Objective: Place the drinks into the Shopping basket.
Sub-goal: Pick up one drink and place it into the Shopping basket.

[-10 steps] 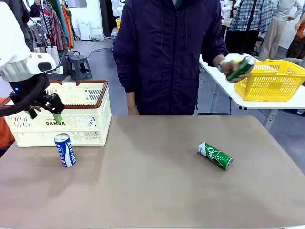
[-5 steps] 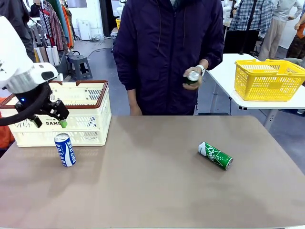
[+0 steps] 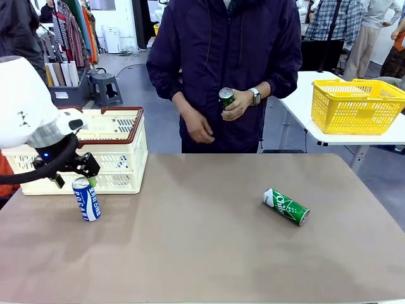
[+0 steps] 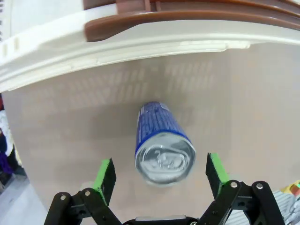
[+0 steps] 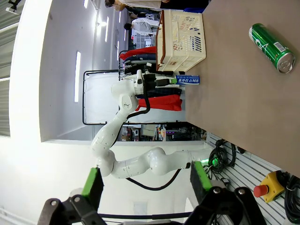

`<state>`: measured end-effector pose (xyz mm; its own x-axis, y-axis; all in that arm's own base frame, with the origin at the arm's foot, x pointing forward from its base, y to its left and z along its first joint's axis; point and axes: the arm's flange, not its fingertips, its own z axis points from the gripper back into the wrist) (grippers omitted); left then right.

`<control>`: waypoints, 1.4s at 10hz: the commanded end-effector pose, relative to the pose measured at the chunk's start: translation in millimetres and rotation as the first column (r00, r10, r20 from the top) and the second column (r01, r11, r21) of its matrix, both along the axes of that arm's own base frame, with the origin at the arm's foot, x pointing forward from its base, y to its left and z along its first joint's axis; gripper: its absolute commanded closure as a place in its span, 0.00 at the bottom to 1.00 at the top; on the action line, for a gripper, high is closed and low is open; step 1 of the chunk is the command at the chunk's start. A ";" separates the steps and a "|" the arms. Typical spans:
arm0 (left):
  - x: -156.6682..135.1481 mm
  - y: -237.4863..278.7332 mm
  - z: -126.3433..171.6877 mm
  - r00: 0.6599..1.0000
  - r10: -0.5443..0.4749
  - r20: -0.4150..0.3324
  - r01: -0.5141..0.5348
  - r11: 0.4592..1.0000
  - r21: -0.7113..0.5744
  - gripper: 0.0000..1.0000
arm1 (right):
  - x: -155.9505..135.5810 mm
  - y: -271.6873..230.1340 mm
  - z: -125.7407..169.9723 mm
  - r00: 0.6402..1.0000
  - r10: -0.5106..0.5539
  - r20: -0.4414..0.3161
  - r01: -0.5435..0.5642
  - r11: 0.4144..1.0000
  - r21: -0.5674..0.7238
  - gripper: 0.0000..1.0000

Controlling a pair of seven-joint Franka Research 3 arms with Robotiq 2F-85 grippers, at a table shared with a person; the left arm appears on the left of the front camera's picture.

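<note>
A blue-and-white drink can (image 3: pixel 87 199) stands upright on the table, just in front of the cream Shopping basket (image 3: pixel 120 154). My left gripper (image 3: pixel 74 176) hangs open directly over it. In the left wrist view the can's silver top (image 4: pixel 165 159) sits between the two green pads (image 4: pixel 107 172), which stand apart from it, with the basket's rim (image 4: pixel 140 47) beyond. A green can (image 3: pixel 286 206) lies on its side at the table's right. The person holds another green can (image 3: pixel 226 98) at chest height. My right gripper (image 5: pixel 146 180) is open and empty, far from the lying green can (image 5: pixel 272 41).
A bright yellow mesh basket (image 3: pixel 357 104) sits on a white side table at the far right. The person stands at the far edge, both hands above the table. Bare tabletop lies between the two cans.
My left gripper has come down and slightly right, from in front of the basket to just above the blue can. The person's hand carried the green can from near the yellow basket to the chest.
</note>
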<state>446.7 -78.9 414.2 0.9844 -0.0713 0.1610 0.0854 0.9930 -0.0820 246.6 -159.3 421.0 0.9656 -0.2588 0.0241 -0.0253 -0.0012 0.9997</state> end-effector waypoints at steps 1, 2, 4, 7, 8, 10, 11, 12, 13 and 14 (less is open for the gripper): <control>10.8 -7.3 -6.0 0.999 0.033 0.011 -0.033 0.999 0.022 0.00 | 0.9 0.5 6.9 1.000 -0.006 -0.013 0.006 1.000 0.021 0.00; 14.4 -8.0 -9.6 1.000 0.027 -0.008 -0.027 0.999 0.031 0.00 | 0.9 0.5 6.9 1.000 -0.006 -0.013 0.006 1.000 0.021 0.00; 16.4 -10.0 -13.3 0.999 0.026 -0.034 -0.025 0.998 0.049 0.00 | 0.9 0.5 6.9 1.000 -0.006 -0.013 0.006 1.000 0.021 0.00; 18.3 -8.9 -13.2 0.999 0.037 0.001 -0.037 0.998 0.049 1.00 | 0.9 0.5 6.9 1.000 -0.006 -0.013 0.006 1.000 0.021 0.00; 17.9 -9.4 -14.0 0.999 0.036 -0.009 -0.036 0.998 0.060 1.00 | 0.9 0.5 6.9 1.000 -0.006 -0.013 0.006 1.000 0.021 0.00; 18.0 -8.8 -13.8 0.999 0.038 -0.034 -0.035 0.997 0.072 1.00 | 0.9 0.5 6.9 1.000 -0.006 -0.013 0.006 1.000 0.021 0.00; 17.7 -8.0 -13.3 0.998 0.039 -0.042 -0.036 0.996 0.081 1.00 | 0.9 0.5 6.9 1.000 -0.006 -0.013 0.006 1.000 0.021 0.00; 17.9 -7.5 -12.6 0.998 0.037 -0.054 -0.033 0.996 0.082 1.00 | 0.9 0.5 6.9 1.000 -0.006 -0.013 0.006 1.000 0.021 0.00; 17.2 -7.0 -10.2 0.998 0.039 -0.055 -0.035 0.997 0.075 1.00 | 0.9 0.5 6.9 1.000 -0.006 -0.013 0.006 1.000 0.021 0.00; 15.9 -6.3 -3.4 0.998 0.038 -0.049 -0.034 0.997 0.069 1.00 | 0.9 0.5 6.9 1.000 -0.006 -0.013 0.006 1.000 0.021 0.00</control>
<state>462.4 -85.4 400.0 0.9918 -0.0653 0.1098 0.0691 0.9971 -0.0309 246.6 -159.4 421.0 0.9656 -0.2588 0.0241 -0.0253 -0.0012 0.9997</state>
